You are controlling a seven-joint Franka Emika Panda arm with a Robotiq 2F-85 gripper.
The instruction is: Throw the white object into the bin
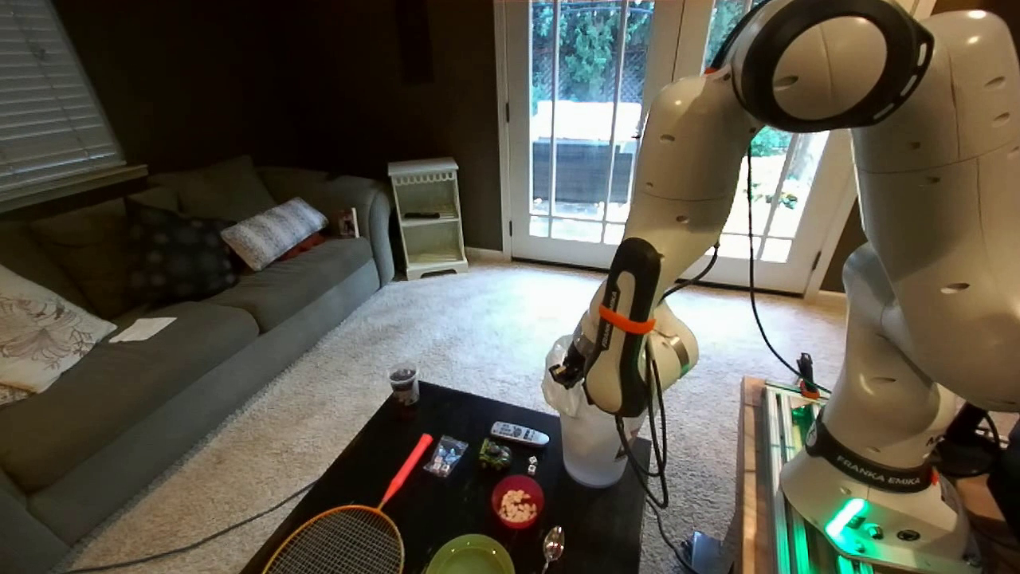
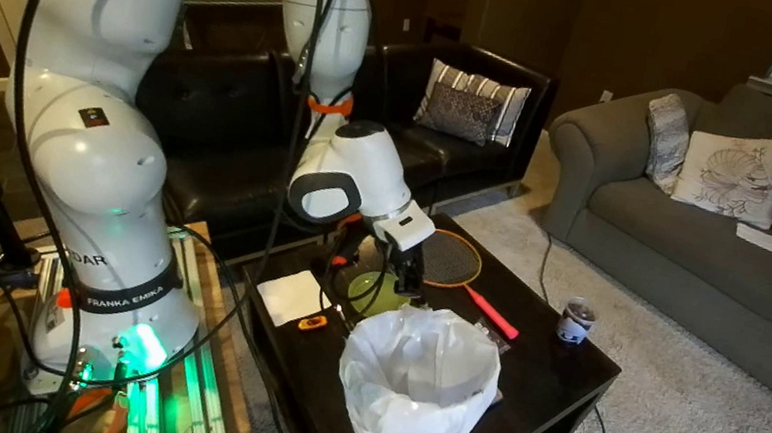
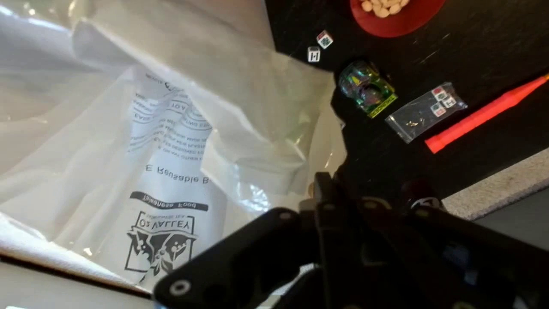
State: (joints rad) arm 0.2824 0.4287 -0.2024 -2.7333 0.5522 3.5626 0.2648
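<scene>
The white bin with its crinkled translucent liner stands on the dark table's corner; it shows in both exterior views (image 1: 591,446) (image 2: 411,417). In the wrist view the bin (image 3: 257,120) fills the left side, with printed lettering on it. My gripper (image 3: 330,178) is at the bin's table-side rim. The gripper shows at the liner in both exterior views (image 1: 566,375) (image 2: 412,287). Its fingers are together, and I see nothing between them. Small white dice (image 3: 319,46) lie on the table, and white pieces (image 3: 381,8) lie in a red bowl (image 3: 384,31). I cannot tell which is the white object.
The table also holds a remote (image 1: 519,434), a toy car (image 1: 495,454), a small plastic bag (image 1: 446,456), a racket (image 1: 408,470), a green bowl (image 1: 470,550), a spoon (image 1: 553,544), a cup (image 1: 405,384) and a white sheet (image 2: 294,297). Cables hang from the arm.
</scene>
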